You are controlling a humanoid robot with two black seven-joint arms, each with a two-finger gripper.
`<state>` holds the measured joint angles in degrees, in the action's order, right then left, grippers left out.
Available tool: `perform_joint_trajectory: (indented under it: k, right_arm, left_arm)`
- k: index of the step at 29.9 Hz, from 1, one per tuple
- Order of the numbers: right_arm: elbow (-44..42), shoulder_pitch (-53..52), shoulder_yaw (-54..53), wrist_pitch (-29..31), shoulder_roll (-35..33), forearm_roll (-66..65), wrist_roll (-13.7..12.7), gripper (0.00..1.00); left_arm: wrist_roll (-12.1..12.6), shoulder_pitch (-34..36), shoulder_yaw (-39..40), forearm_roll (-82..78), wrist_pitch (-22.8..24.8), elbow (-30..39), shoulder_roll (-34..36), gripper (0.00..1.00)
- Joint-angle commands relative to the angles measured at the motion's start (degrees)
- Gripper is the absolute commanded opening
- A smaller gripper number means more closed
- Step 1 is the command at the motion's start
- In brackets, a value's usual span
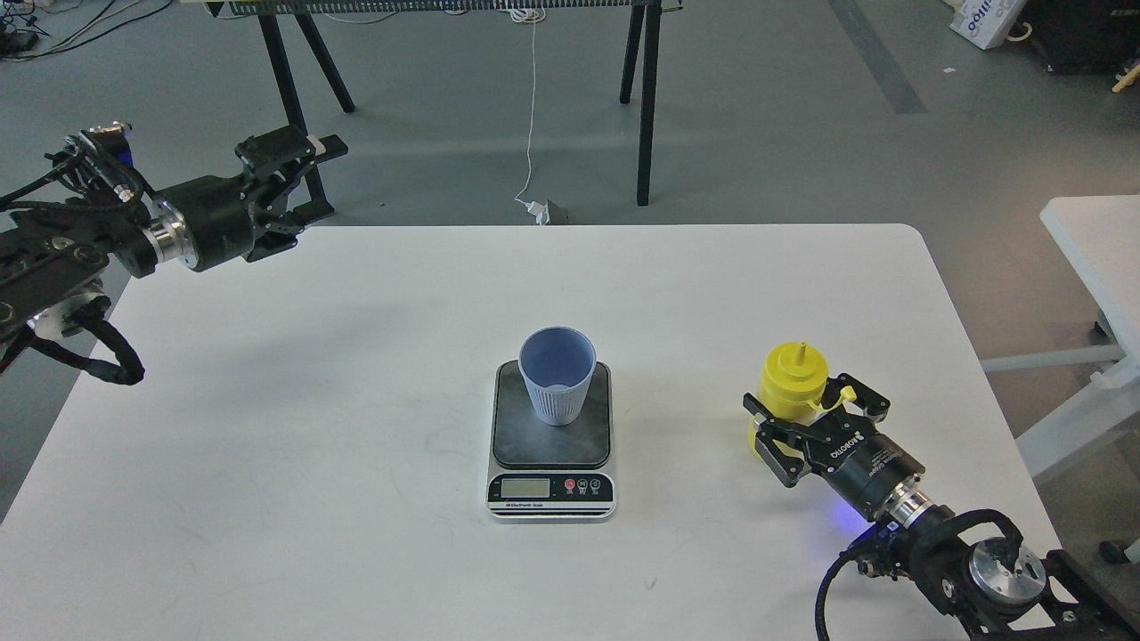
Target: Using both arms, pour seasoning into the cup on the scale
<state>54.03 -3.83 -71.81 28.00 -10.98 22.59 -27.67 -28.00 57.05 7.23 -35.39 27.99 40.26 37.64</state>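
Observation:
The pale blue-grey ribbed cup (557, 374) stands upright on the dark plate of the scale (551, 445) at the table's middle. The yellow seasoning bottle (791, 383) stands upright on the table at the right, nozzle up, its small tethered cap hanging at its right side. My right gripper (799, 408) comes in from the lower right with its fingers (768, 436) spread either side of the bottle's upper body. I cannot tell whether they press on it. My left gripper (322, 178) is open and empty, held above the table's far left corner, well away from the cup.
The white table (356, 401) has a rounded far right corner. Beyond it are black trestle legs (648, 98) and a white cable with a plug (539, 209) on the floor. Another white table (1095, 249) stands at the right.

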Motion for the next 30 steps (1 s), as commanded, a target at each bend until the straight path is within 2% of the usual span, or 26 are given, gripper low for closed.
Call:
perform_joint_trajectory:
  k: [1, 8, 21, 26, 30]
  right_arm:
    - [2.0, 1.6, -0.1, 0.0, -1.8, 0.1, -0.1, 0.99]
    - [8.5, 6.7, -1.0, 0.0, -6.7, 0.3, -0.3, 0.99]
    - [22.2, 22.5, -5.0, 0.0, -17.1, 0.4, -0.1, 0.99]
    - [20.9, 20.6, -12.1, 0.0, -20.2, 0.4, 0.1, 0.99]
    - [17.6, 10.5, -12.9, 0.0, -20.4, 0.1, 0.2, 0.99]
  left_arm:
    - [0.0, 0.0, 0.0, 0.0, 0.0, 0.0, 0.2, 0.99]
    - [0.0, -0.2, 0.1, 0.0, 0.0, -0.1, -0.1, 0.99]
    - [0.0, -0.2, 0.1, 0.0, 0.0, -0.7, -0.4, 0.99]
    - [0.0, -1.1, 0.2, 0.1, 0.0, -1.1, -0.5, 0.99]
    - [0.0, -1.2, 0.4, 0.1, 0.0, -1.1, -0.5, 0.99]
